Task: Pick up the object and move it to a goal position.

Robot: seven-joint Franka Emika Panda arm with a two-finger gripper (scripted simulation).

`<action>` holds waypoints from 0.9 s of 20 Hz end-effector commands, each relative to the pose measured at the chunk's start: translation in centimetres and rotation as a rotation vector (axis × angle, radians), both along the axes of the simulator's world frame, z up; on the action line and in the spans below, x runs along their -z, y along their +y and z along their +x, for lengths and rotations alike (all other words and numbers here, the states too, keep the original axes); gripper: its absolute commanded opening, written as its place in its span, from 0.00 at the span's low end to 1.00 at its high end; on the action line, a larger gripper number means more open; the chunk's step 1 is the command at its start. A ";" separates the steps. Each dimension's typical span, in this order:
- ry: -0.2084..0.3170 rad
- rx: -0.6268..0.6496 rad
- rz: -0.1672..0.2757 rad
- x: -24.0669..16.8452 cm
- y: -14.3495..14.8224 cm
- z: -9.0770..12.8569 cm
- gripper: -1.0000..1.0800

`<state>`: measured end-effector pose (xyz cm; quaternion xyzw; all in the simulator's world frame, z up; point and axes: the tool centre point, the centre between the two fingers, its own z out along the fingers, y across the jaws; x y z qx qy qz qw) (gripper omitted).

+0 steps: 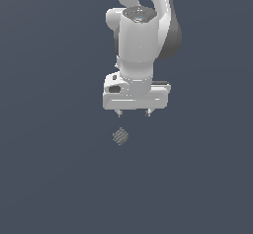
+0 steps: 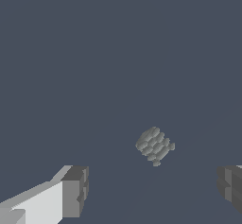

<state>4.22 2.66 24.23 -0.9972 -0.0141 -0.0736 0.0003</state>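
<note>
The object (image 1: 120,136) is a tiny dull-grey, ribbed, roundish lump lying on the dark floor, just below the white gripper (image 1: 133,113) in the exterior view and slightly toward that view's left. The gripper is open, its two short fingertips spread wide with nothing between them. In the wrist view the object (image 2: 155,146) lies ahead of the fingers, apart from both. One grey finger pad (image 2: 75,190) shows on one side and the other pad (image 2: 230,184) on the opposite side. The gripper (image 2: 153,187) holds nothing.
The white arm (image 1: 143,30) rises behind the gripper toward the top of the exterior view. Around it lies a plain dark blue-grey floor (image 1: 49,178) with no other objects or edges in sight.
</note>
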 end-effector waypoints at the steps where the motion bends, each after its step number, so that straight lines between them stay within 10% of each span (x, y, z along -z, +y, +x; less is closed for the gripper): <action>1: 0.000 -0.008 -0.005 -0.3 0.1 0.0 0.96; 18: 0.041 0.205 0.029 3.8 -1.2 0.0 0.96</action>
